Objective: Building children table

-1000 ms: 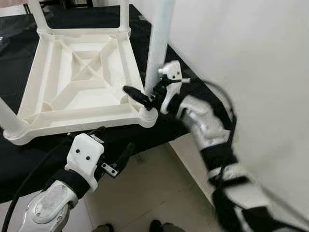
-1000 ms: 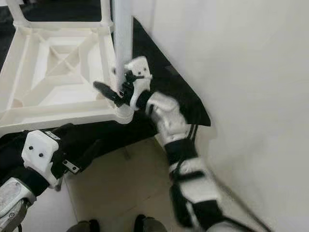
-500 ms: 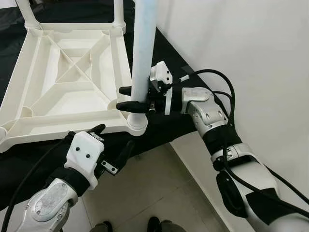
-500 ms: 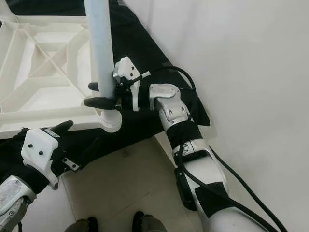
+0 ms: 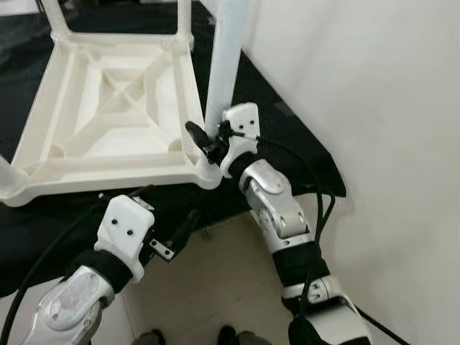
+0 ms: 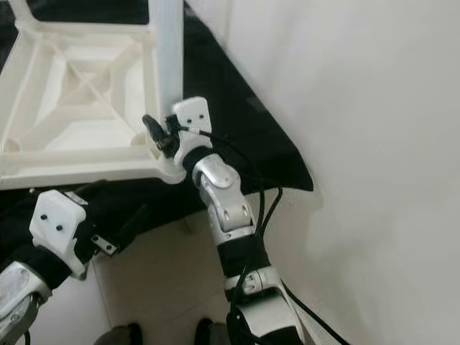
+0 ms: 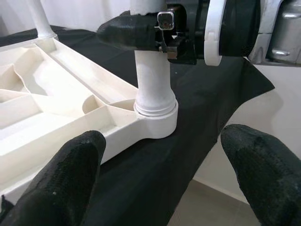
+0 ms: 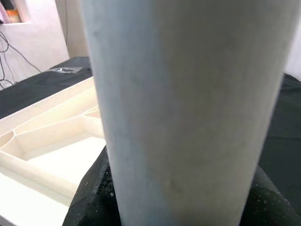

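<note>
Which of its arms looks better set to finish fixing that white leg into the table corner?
Probably the right: the right gripper is already closed around the table leg just above the corner socket. The left gripper hangs open, short of it.

The tabletop lies upside down on a cloth over the counter, with a wall to its right. A leg stands upright in its near right corner; another leg stands at the far right corner. The right pincer is at the near leg's base; the left pincer is nearer, left of it, above the cloth's near edge.
</note>
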### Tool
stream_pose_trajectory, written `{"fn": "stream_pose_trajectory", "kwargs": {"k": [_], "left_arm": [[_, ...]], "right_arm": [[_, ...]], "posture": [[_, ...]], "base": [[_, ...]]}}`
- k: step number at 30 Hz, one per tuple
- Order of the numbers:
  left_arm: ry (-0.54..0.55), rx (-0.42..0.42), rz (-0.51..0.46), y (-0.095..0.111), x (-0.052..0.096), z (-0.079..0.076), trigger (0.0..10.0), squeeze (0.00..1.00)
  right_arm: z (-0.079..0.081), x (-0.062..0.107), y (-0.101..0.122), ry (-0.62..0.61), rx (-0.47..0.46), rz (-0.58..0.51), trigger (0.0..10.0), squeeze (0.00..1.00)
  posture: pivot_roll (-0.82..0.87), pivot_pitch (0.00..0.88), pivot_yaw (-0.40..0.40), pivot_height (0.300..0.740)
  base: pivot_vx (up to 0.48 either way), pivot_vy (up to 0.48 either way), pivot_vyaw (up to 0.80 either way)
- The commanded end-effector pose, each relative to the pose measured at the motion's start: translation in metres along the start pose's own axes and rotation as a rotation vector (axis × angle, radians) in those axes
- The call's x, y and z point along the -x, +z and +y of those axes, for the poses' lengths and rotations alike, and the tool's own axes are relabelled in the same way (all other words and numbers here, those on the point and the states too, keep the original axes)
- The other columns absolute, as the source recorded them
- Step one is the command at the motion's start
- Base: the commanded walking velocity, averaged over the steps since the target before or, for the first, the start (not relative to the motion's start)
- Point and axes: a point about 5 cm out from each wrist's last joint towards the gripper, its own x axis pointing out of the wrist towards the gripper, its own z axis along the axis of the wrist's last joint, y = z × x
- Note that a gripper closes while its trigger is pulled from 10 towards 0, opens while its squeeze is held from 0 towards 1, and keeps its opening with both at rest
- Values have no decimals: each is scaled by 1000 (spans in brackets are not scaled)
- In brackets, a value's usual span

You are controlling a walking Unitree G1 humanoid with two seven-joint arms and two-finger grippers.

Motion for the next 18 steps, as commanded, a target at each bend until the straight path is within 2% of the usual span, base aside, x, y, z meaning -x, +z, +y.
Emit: {"fn": "stream_pose_trajectory", "kwargs": {"k": [1, 4, 5, 6, 7, 8, 9, 10, 13, 14, 15, 17, 18], "left_arm": [[-11, 9, 4, -2, -1, -3, 10000, 0], [-7, 6, -2, -1, -1, -3, 10000, 0], [-7, 6, -2, -1, -1, -3, 10000, 0], [-3, 6, -5, 0, -1, -2, 10000, 0], [-3, 6, -5, 0, -1, -2, 10000, 0], [1, 6, -7, 1, -1, -1, 10000, 0], [2, 5, -7, 1, -1, -1, 10000, 0], [1, 4, -7, 1, 0, -1, 10000, 0], [1, 3, -6, 1, 0, -1, 10000, 0], [1, 3, -6, 1, 0, -1, 10000, 0], [1, 3, -6, 1, 0, -1, 10000, 0], [-2, 4, -6, 1, 0, -1, 10000, 0], [-4, 3, -5, 1, 0, -1, 10000, 0]], "right_arm": [[21, -4, -25, 74, -86, 91, 0, 0], [27, -21, -10, 121, -61, 55, 0, 0], [27, -21, -10, 121, -61, 55, 0, 0], [28, -25, -4, 116, -49, 42, 784, 0], [28, -25, -4, 116, -49, 42, 784, 0], [26, -29, 6, 133, -38, 16, 10000, 0], [27, -28, 10, 135, -36, 9, 10000, 0], [30, -25, 19, 252, -32, -17, 10000, 522], [31, -24, 21, 284, -32, -24, 10000, 522], [29, -22, 29, 477, -9, -56, 10000, 1000], [29, -22, 29, 477, -9, -56, 10000, 1000], [22, -19, 35, 660, 70, -67, 10000, 1000], [17, -17, 36, 730, 135, -54, 10000, 765]], "posture": [[172, 247, -162, 740], [180, 242, -172, 740], [180, 242, -172, 740], [180, 242, -172, 740], [180, 242, -172, 740], [194, 245, -166, 740], [194, 245, -166, 740], [201, 246, -163, 740], [201, 246, -163, 740], [202, 244, -162, 740], [202, 244, -162, 740], [204, 244, -163, 740], [204, 243, -163, 740]], "base": [[0, 0, 0], [0, 0, 0], [0, 0, 0], [0, 0, 0], [0, 0, 0], [0, 0, 0], [0, 0, 0], [0, 0, 0], [0, 0, 0], [0, 0, 0], [0, 0, 0], [0, 0, 0], [0, 0, 0]]}}
